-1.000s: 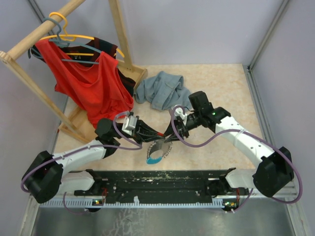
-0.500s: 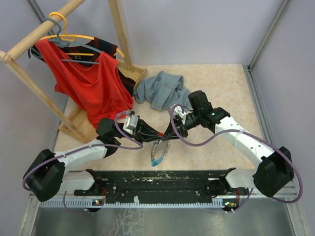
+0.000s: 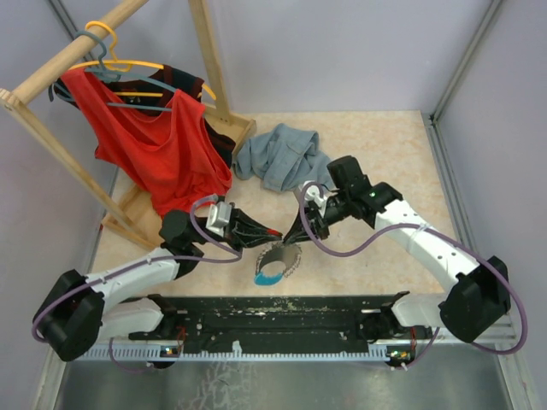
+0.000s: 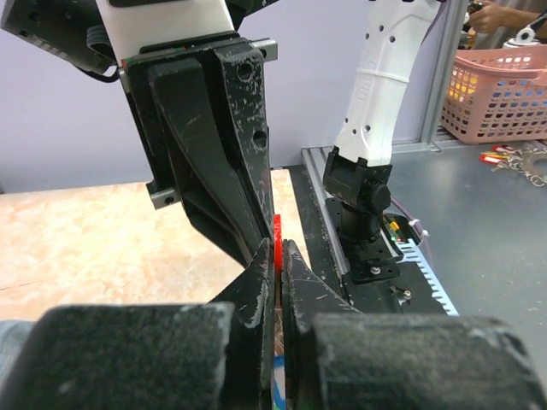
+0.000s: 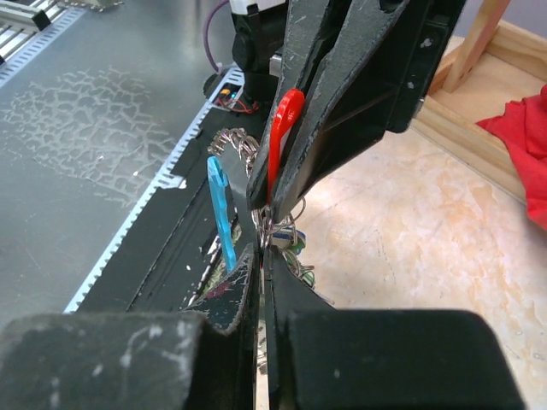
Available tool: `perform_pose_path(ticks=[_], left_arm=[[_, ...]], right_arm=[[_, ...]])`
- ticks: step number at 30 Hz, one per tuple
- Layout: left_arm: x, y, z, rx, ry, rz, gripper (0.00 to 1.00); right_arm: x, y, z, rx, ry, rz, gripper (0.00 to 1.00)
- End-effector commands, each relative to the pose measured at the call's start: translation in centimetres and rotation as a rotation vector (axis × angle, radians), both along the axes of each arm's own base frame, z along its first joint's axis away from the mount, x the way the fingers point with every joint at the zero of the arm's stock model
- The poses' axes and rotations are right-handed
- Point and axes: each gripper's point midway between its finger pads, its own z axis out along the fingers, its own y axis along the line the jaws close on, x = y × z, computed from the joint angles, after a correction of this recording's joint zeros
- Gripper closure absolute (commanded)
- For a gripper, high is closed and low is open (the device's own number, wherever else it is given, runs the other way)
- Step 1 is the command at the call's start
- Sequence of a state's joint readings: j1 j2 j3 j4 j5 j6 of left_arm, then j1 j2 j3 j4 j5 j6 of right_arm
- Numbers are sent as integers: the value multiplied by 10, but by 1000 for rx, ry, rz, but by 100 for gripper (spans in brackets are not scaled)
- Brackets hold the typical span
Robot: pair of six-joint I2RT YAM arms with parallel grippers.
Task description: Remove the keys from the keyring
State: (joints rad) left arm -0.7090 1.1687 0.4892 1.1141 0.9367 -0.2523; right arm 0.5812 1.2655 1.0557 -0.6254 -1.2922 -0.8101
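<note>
**No readable writing in any view**

I can make out no word, number, brand or sign. My left gripper [image 4: 275, 256] and my right gripper [image 5: 261, 248] show only scuffed black plastic with no print. Beyond my left gripper, the arm base [image 4: 363, 218] carries a small green and yellow patch, too small to read. The pink basket [image 4: 504, 94] further off to the right shows no label.
</note>
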Motion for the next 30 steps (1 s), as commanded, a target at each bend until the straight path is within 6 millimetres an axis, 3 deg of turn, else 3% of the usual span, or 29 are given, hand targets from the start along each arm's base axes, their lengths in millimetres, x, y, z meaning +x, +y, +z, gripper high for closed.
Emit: perform_pose_path(ticks=[1,15,18,20,23,30], left_arm=[[8,15,8,-51,-48,103,96],[10,13,-33,80,59,95,100],[13,16,-25,53,51,128,100],[15,19,-9,15,28,157,100],[17,21,11,-25,-3,175,100],[17,19,31,-65,-22,171,100]], right_arm=[[-9,-7,39,108,-39,60,100],[-2,-10,38,97,-45,27,100],[6,-8,27,68,-68,-8,100],[10,-8,20,51,-74,-21,100],[8,-6,14,47,-85,-10,100],[2,0,2,44,-94,25,100]])
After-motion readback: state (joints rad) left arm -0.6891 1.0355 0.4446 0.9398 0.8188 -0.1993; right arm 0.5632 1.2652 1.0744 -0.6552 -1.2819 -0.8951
